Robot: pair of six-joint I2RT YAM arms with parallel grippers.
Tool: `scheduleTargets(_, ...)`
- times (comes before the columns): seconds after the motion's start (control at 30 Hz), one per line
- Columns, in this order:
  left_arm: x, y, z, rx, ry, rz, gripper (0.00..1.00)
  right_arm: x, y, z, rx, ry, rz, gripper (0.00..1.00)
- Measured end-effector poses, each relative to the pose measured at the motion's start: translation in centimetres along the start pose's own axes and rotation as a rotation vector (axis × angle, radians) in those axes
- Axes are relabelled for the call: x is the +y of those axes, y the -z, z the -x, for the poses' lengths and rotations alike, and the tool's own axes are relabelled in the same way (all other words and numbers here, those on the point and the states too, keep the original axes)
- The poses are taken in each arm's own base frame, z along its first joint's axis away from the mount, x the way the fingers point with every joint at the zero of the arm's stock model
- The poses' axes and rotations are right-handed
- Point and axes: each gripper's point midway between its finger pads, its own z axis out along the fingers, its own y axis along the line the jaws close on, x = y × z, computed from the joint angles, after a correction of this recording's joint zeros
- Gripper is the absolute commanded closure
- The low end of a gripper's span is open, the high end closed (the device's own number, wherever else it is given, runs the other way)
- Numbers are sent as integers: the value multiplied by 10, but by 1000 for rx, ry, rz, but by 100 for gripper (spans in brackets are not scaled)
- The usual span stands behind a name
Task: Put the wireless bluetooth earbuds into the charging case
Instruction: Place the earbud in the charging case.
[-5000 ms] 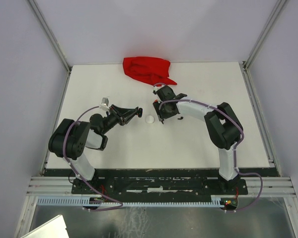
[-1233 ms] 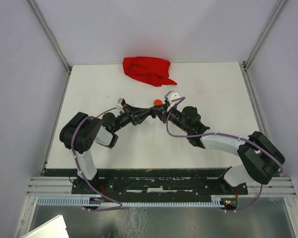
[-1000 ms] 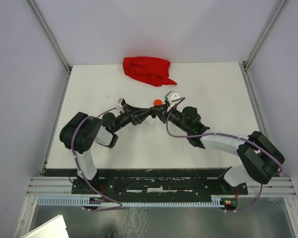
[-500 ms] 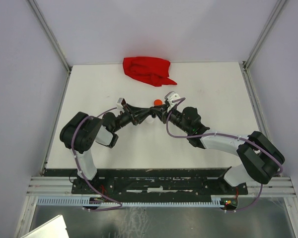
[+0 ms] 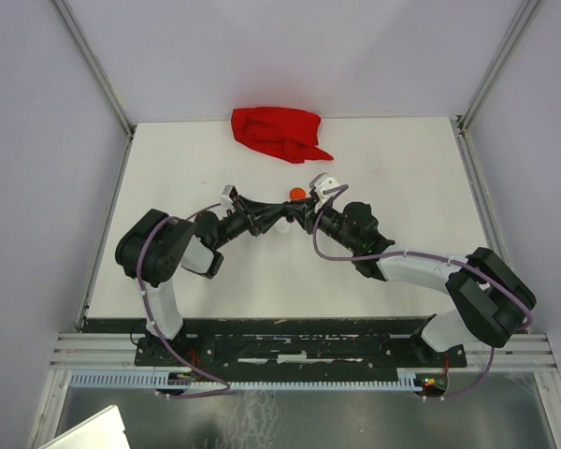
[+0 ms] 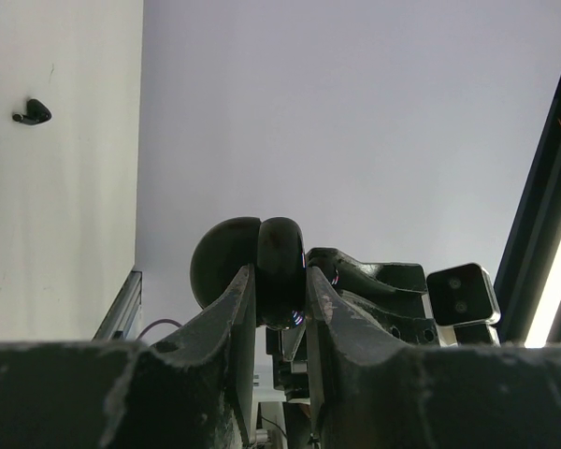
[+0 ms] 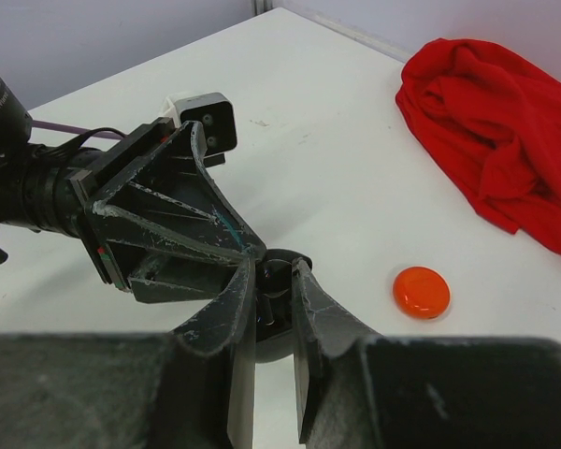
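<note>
My left gripper (image 6: 280,273) is shut on a round black charging case (image 6: 280,251), held on edge above the table with its lid (image 6: 222,262) swung open. My right gripper (image 7: 273,273) meets it from the other side, its jaws shut on a small black earbud (image 7: 282,285) at the case's open mouth; the piece is hard to tell apart from the dark case (image 7: 273,341). Both grippers touch tip to tip mid-table in the top view, left gripper (image 5: 282,214) and right gripper (image 5: 298,210). Another black earbud (image 6: 33,112) lies on the table.
An orange-red disc (image 7: 421,292) lies just past the grippers, also visible from above as the orange-red disc (image 5: 297,193). A crumpled red cloth (image 5: 279,133) sits at the table's far edge. A white disc (image 5: 280,228) shows partly beneath the joined grippers.
Five seconds ago the grippers were apart, the right one pointing down at the table. They now meet at the case. Over the last second nothing has visibly moved.
</note>
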Motion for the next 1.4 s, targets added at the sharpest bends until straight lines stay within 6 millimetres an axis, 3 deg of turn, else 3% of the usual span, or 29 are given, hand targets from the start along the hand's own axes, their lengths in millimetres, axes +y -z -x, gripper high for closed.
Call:
scheduleTargets(0.7, -8, 0, -2, 4, -5, -16, 97, -2, 1, -1, -3, 21, -9, 91)
scheduleTargets(1.0, -11, 0, 0, -8, 9, -24, 97, -5, 2, 1, -25, 25, -22, 84)
scheduleTargets(1.4, -15, -3, 1, -14, 4, -37, 97, -7, 6, 4, -39, 26, -39, 82)
